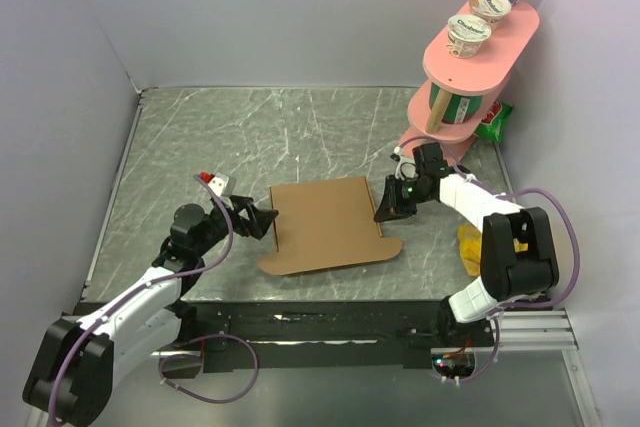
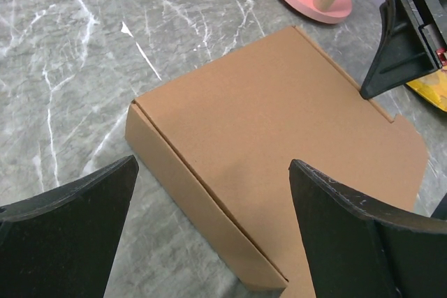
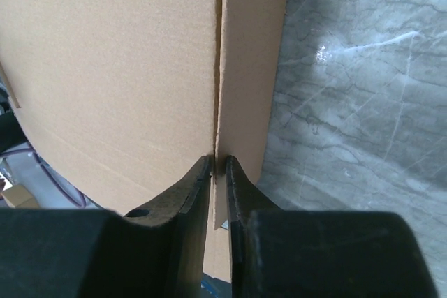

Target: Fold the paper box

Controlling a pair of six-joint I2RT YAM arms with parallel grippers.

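Box [image 1: 330, 222] lay with lid down, front flap still out; right gripper [image 1: 386, 209] narrow at its 3 o'clock edge, left gripper [image 1: 265, 219] wide at 9. Side tuck seemed in hand; inward push next.

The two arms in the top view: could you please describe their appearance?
The left arm and right arm have white links, black joints and looping purple cables. The left gripper and right gripper are black, with two tapering, wedge-shaped fingers each.

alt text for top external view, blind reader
A shallow brown paper box lies on the table: the right tool grips its right edge, the left tool stands open at its left. A pink stand of yogurt cups sits far right.
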